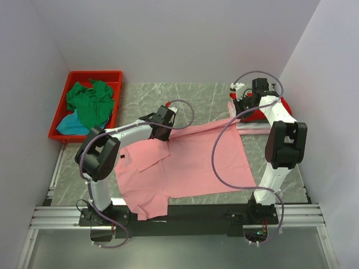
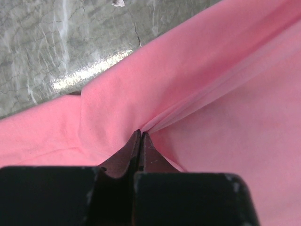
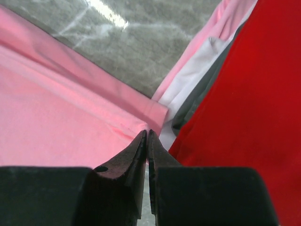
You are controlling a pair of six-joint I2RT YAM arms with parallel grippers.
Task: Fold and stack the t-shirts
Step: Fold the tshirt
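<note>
Robot lab test cell.
Plain white walls (image 1: 168, 33) box in a marble-patterned table (image 1: 185, 95); two robot arms (image 1: 101, 157) bolted to aluminium rails (image 1: 56, 216) at six o'clock, a red bin (image 1: 95, 74) of t-shirts (image 1: 90, 103) at ten o'clock.

Shirt (image 1: 190, 162) on table (image 1: 185, 98) (bin (image 1: 95, 73) behind, left)

A red, seemingly plastic bin (image 1: 95, 74) sits far-left on the marbled table (image 1: 190, 98).

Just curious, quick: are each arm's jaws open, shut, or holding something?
Left gripper: shut on the pink t-shirt.
Right gripper: shut on that t-shirt's corner.
</note>
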